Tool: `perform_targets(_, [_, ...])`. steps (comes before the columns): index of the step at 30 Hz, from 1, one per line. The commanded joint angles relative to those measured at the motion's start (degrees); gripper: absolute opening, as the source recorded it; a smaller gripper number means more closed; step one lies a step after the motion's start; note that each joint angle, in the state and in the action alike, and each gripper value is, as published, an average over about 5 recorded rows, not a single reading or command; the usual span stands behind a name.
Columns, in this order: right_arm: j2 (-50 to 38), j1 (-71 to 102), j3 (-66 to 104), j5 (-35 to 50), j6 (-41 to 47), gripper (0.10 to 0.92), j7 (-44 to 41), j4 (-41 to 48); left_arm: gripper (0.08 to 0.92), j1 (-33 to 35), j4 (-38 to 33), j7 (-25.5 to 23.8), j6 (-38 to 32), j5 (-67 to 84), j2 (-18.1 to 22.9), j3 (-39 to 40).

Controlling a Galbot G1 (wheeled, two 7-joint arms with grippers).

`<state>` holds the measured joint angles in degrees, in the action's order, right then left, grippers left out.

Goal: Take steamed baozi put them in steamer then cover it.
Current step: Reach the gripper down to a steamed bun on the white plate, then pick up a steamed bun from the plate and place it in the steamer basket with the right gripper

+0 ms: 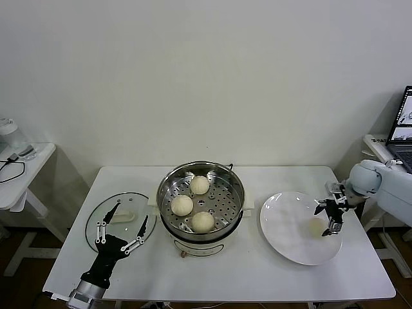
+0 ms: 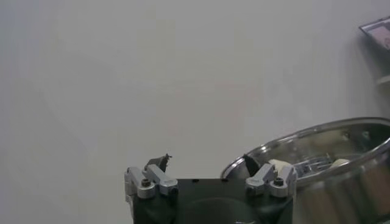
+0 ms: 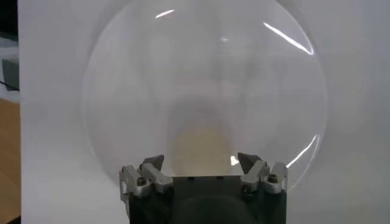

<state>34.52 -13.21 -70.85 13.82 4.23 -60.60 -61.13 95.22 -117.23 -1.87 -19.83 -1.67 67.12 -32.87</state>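
Fingers of the right gripper (image 1: 331, 217) stand spread wide, hanging over the flat white round plate (image 1: 283, 222) with the last cream-white domed baozi (image 1: 315, 226) just under and between them, not yet gripped. On the other side of the counter (image 1: 257, 277) the left gripper (image 1: 122, 226) waits, fingers also wide apart and empty, hovering over the round clear glass lid (image 1: 96, 222) with its cream oblong handle. Between them stands the large shiny stainless-steel steamer (image 1: 167, 193), three baozi already resting on its perforated tray. One risk, to my judgement: the soft bun could be squashed or pushed sliding across the slick plate if the fingers close off-centre; later, the lid could catch the steamer rim if lowered tilted. Right wrist view looks straight down onto the plate, where the bun is only a pale blurred patch ahead of the fingers; head view alone shows the whole layout, while the left wrist view catches just the steamer's rim and wall beyond its fingers.
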Motion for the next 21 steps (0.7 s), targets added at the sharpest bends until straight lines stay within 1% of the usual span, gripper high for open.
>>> perform_targets(1, [1.26,2.87,2.07,-1.55,0.13,0.812,0.26,2.04,0.823,-0.03,0.16,0.05,-0.05,0.01,-0.04,-0.11])
perform_targets(3, [1.43,2.78,2.05,-1.83,0.14,0.794,0.14,2.19,0.823,-0.04,0.18,0.05,-0.05,0.01,0.01,-0.12])
perform_targets(11, [2.19,2.04,2.05,-2.67,0.17,0.667,-0.78,2.69,0.823,-0.04,0.23,0.08,-0.08,0.01,0.11,-0.21])
perform_targets(17, [2.42,-5.24,-0.72,-1.12,0.23,0.645,-3.82,0.15,0.823,-0.22,0.12,0.1,0.02,0.03,-0.17,-0.29])
perform_targets(21, [4.11,-15.76,-6.17,2.6,0.26,0.645,-8.94,-2.28,0.823,-0.45,-0.11,0.13,0.1,0.06,-0.33,-0.15])
